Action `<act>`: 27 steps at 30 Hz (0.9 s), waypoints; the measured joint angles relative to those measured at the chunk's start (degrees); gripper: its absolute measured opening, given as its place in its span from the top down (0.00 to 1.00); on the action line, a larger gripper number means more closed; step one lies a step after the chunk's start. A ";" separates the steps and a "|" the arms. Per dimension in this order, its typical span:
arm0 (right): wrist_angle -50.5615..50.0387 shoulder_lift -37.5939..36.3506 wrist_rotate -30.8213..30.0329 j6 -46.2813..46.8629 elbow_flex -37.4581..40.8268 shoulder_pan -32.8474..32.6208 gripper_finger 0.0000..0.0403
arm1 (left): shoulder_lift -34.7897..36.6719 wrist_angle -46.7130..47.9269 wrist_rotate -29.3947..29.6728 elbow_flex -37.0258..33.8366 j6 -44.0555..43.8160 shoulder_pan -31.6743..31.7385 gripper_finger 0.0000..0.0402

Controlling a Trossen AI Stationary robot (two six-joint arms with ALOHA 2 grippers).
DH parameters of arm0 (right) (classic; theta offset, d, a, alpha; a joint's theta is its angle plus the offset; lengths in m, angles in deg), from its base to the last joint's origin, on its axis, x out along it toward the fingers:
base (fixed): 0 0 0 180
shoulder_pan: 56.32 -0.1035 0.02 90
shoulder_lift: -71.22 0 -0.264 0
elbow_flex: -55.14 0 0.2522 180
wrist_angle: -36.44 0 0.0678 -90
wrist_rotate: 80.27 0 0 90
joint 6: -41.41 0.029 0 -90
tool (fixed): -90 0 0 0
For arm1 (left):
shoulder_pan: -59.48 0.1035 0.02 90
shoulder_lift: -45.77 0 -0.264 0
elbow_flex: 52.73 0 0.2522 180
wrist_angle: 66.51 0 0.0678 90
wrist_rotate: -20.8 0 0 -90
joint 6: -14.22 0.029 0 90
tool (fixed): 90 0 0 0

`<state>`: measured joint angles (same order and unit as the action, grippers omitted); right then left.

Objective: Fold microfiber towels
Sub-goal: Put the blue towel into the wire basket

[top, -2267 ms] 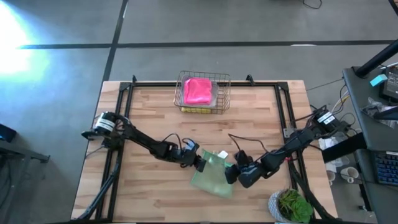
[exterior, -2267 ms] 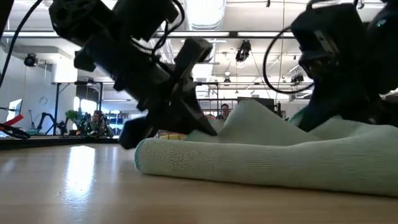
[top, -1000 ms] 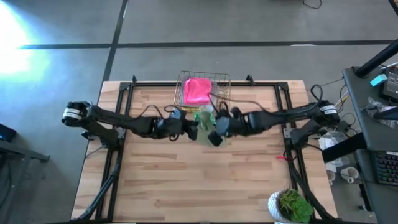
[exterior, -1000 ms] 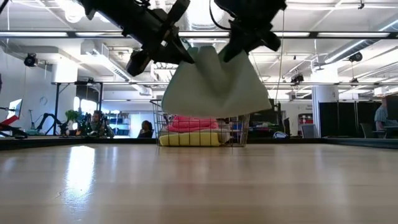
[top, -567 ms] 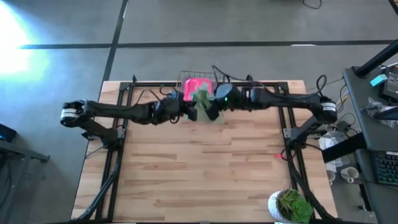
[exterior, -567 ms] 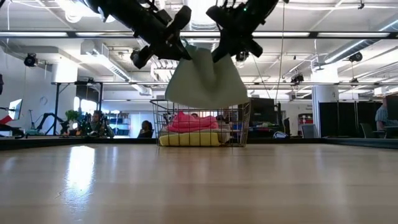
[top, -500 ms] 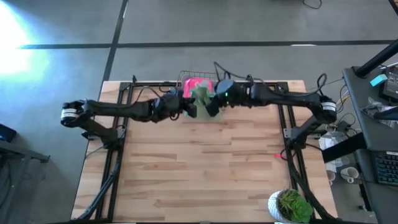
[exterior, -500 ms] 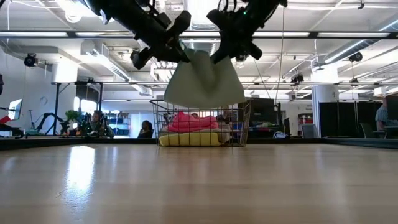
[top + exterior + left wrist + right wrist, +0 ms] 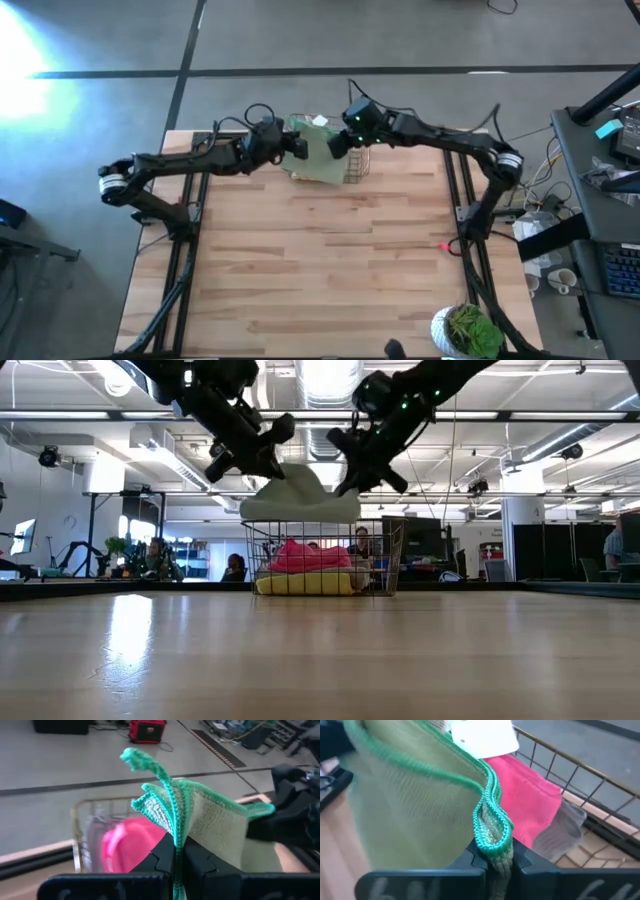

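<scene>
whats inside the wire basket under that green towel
In the wire basket lie a hot pink towel on a yellow towel, with a light grey towel beside the pink. The sage green towel covers the basket from above; the towels under it still show.

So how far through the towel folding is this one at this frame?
Done: a hot pink towel lies folded on a yellow one in the wire basket. In hand: the left gripper and right gripper are both shut on the folded sage green towel, held just above the basket. Left: lowering and releasing it; no unfolded towels show on the table.
</scene>
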<state>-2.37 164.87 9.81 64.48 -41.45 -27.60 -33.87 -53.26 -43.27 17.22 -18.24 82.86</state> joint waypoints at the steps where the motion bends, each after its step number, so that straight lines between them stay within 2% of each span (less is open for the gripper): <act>1: 0.00 1.05 0.17 -0.33 -0.81 0.48 0.97 | -0.12 -0.08 -0.07 -0.09 0.22 0.80 1.00; 7: -3.47 6.83 0.60 -2.98 -6.62 2.45 0.97 | -1.87 -0.05 -1.90 -0.36 0.58 4.11 1.00; 15: -8.11 12.81 0.35 -4.82 -12.24 4.86 0.97 | -7.69 -2.06 -2.56 -0.38 1.83 4.56 1.00; 27: -15.00 18.02 -1.51 -6.97 -17.02 6.52 0.97 | -11.83 -2.69 -2.81 -0.40 3.36 6.52 1.00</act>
<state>-17.36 182.89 8.30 57.51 -58.47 -21.08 -45.70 -55.95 -46.08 16.82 -14.88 89.39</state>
